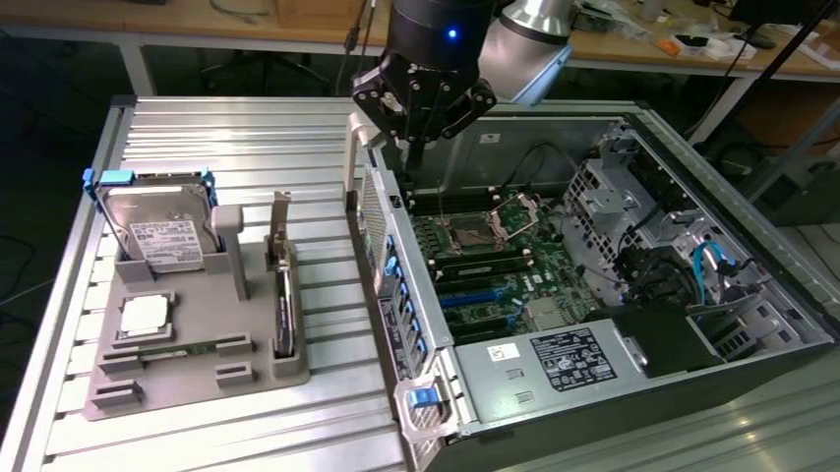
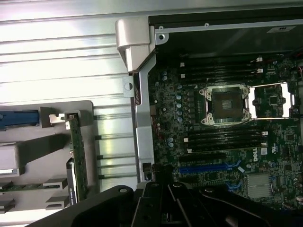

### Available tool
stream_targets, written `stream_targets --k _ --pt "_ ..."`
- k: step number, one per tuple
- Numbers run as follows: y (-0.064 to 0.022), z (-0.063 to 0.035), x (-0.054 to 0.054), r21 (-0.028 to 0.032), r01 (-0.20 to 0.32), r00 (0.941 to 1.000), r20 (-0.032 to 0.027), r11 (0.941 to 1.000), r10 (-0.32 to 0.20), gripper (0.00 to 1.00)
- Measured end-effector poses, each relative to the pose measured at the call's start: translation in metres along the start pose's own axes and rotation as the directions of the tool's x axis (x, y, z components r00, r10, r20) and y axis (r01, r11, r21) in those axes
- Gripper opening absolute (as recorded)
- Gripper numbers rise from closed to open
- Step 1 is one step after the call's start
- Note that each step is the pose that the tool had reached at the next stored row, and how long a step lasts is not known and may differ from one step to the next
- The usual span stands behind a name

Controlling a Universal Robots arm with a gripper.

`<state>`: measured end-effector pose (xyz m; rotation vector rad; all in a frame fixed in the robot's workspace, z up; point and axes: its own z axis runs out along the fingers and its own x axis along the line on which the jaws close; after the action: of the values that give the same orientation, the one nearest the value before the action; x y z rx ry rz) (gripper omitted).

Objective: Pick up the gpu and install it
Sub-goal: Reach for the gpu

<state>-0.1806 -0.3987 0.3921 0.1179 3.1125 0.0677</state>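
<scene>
- The gpu point(image 1: 281, 305) stands on its long edge in a slot of the grey holder tray point(image 1: 197, 379), in the lower left of the exterior view. Its metal bracket point(image 1: 278, 226) is at the end farther from the camera.
- In the wrist view the gpu point(image 2: 77, 156) shows as a narrow green strip seen edge-on.
- Judged from its look, it is a light, stiff, thin card. The board faces and their small parts are probably fragile, so the bare upper edge or the bracket end seems the safer place to take hold.
- The card's faces, its connector edge and how deep it sits in the slot are hidden.
- The claw point(image 1: 409, 128) hangs over the rear wall of the open computer case point(image 1: 393, 285), in the upper middle of the exterior view and well apart from the gpu.
- The claw is pressed together. In the wrist view it point(image 2: 163, 203) is only a dark mass.
- A hard drive point(image 1: 160, 239) and a square chip point(image 1: 145, 313) also sit in the tray.
- The motherboard point(image 1: 486, 265) lies exposed inside the case.
- Tray and case rest on the ribbed metal surface point(image 1: 236, 138).
</scene>
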Motion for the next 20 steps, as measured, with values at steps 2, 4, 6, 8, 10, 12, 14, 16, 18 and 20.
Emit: stream_targets --k 2,4,6,8,10,12,14,16,18,20 --pt "-0.0001 0.0000 0.0008 0.0000 0.000 1.0000 0.0000 1.0000 0.000 0.11" --pt "-0.0001 0.0000 0.0015 0.0000 0.000 1.0000 0.0000 1.0000 0.000 0.11" --pt "-0.0002 0.0000 0.0021 0.0001 0.000 1.0000 -0.0001 1.0000 0.000 0.11" --pt "-0.0002 0.0000 0.0029 0.0000 0.000 1.0000 0.0000 1.0000 0.000 0.11" --pt "-0.0003 0.0000 0.0038 0.0000 0.000 1.0000 0.0000 1.0000 0.000 0.11" --pt "-0.0004 0.0000 0.0049 0.0000 0.000 1.0000 0.0000 1.0000 0.000 0.11" --pt "-0.0004 0.0000 0.0057 0.0001 0.000 1.0000 0.0000 1.0000 0.000 0.11" --pt "-0.0005 0.0000 0.0066 0.0000 0.000 1.0000 0.0000 1.0000 0.000 0.11" --pt "-0.0005 0.0000 0.0074 0.0000 0.000 1.0000 0.0000 1.0000 0.000 0.11" --pt "-0.0006 0.0000 0.0082 0.0000 0.000 1.0000 0.0000 1.0000 0.000 0.11"
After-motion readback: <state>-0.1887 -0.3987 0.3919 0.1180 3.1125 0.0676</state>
